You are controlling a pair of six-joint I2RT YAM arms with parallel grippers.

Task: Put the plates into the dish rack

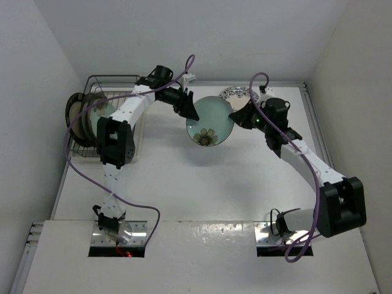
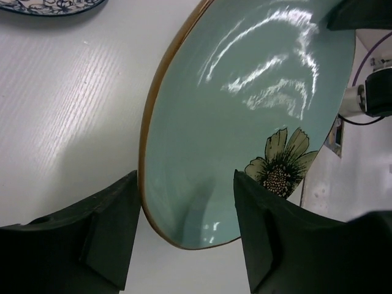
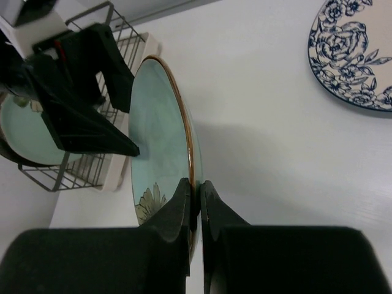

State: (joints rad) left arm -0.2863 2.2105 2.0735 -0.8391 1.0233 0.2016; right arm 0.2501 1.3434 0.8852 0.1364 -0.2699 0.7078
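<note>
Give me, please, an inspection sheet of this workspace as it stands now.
Surface: white table; a blue-and-white patterned round plate lies flat near its far edge.
Job's things: mint-green round plate with a flower held tilted between the two arms; dark grey wire dish rack at far left holds dark-rimmed plates and another mint-green plate, count unclear.
Clutter: nothing seen.
Hands: right hand shut on the held plate's rim; left hand open, its fingers straddling the rim.
Cables: purple cable along each arm, in loose loops.
Surroundings: white walls on three sides.
</note>
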